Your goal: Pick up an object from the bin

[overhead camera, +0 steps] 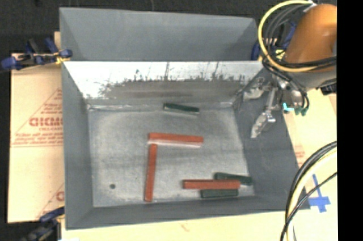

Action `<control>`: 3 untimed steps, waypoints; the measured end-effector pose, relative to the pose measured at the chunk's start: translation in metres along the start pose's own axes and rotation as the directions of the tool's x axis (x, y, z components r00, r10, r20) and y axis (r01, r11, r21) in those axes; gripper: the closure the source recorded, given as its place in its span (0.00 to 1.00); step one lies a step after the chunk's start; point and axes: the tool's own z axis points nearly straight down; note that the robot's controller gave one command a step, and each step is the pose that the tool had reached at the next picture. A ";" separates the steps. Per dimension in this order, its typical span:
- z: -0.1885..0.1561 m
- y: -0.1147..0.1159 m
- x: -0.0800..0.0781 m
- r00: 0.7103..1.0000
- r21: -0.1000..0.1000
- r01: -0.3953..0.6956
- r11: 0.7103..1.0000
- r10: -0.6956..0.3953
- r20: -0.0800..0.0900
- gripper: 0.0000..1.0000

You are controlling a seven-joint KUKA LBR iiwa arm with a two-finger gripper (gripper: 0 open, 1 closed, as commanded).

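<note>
Over right slope of grey metal bin: gripper, off the floor, clear of all pieces.
Gripper state: can't tell wide or narrow; nothing seen held.
Left of gripper, well apart: short dark-green flat bar, long axis across view, by back wall.
Left and lower: orange-red flat bar w/ pale edge, same axis.
Below-left: red bar touching dark-green bars, all lying across view.
Next move, prob.: shift left over floor, then descend.
</note>
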 end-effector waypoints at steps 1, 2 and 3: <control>-0.005 0.000 -0.002 1.000 0.002 0.003 1.000 -0.003 0.008 0.00; 0.056 0.035 0.005 0.999 0.003 0.039 0.999 -0.039 0.012 0.00; 0.075 0.072 -0.022 0.982 -0.001 0.188 0.982 -0.188 0.000 0.00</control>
